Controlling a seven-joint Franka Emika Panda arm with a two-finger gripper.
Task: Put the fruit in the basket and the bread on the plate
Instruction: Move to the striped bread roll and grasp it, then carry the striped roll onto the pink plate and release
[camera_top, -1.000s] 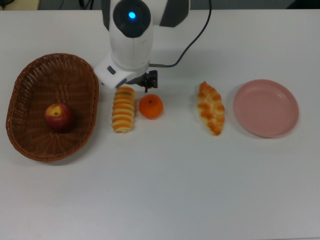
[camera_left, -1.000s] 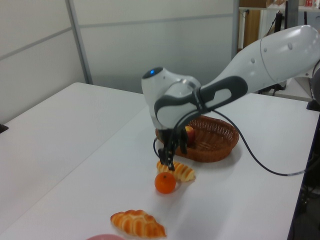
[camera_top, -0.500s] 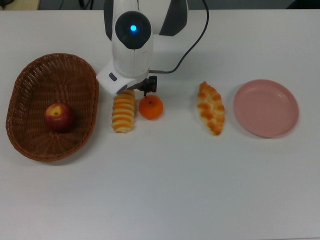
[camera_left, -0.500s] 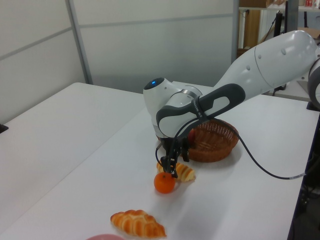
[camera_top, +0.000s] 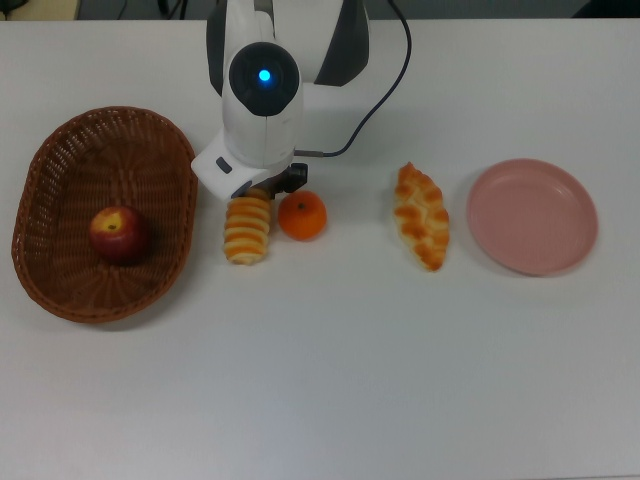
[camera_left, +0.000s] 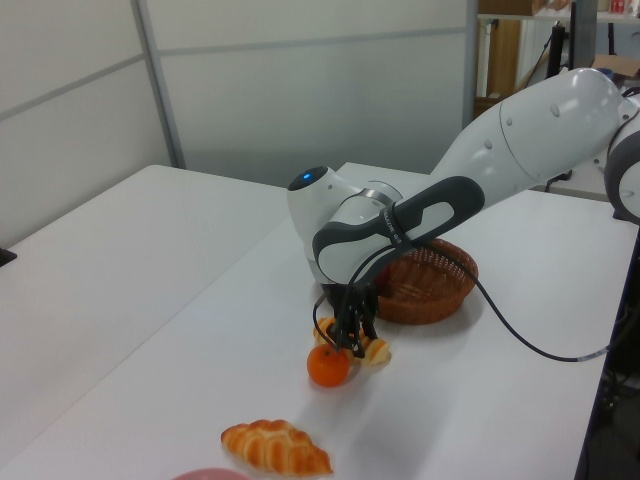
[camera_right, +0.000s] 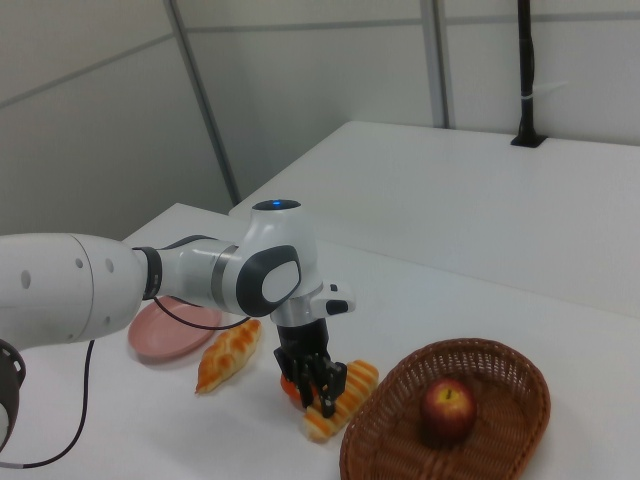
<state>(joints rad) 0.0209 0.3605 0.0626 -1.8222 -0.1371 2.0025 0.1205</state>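
Observation:
A dark red apple (camera_top: 120, 235) lies inside the wicker basket (camera_top: 60, 160) on the top view's left. Beside the basket lies the ribbed bread (camera_top: 247, 230), and the orange mandarin (camera_top: 302, 215) sits just to its right. The braided bread (camera_top: 421, 215) and the pink plate (camera_top: 532, 216) lie further right. My gripper (camera_right: 320, 392) is down low at the ribbed bread's far end, close beside the mandarin (camera_left: 328, 367). It is open, its fingers (camera_left: 347, 335) apart around that end of the ribbed bread (camera_left: 374, 351). In the top view the arm's white head hides most of the hand.
The arm's black cable (camera_top: 385, 80) trails across the table behind the bread. White table surface (camera_top: 330, 380) stretches in front of the row of objects. A grey partition wall (camera_left: 300, 90) stands behind the table in the left view.
The arm has come down toward the ribbed bread. Its fingers now sit low at the bread's end. Fruit, bread, basket and plate have not moved.

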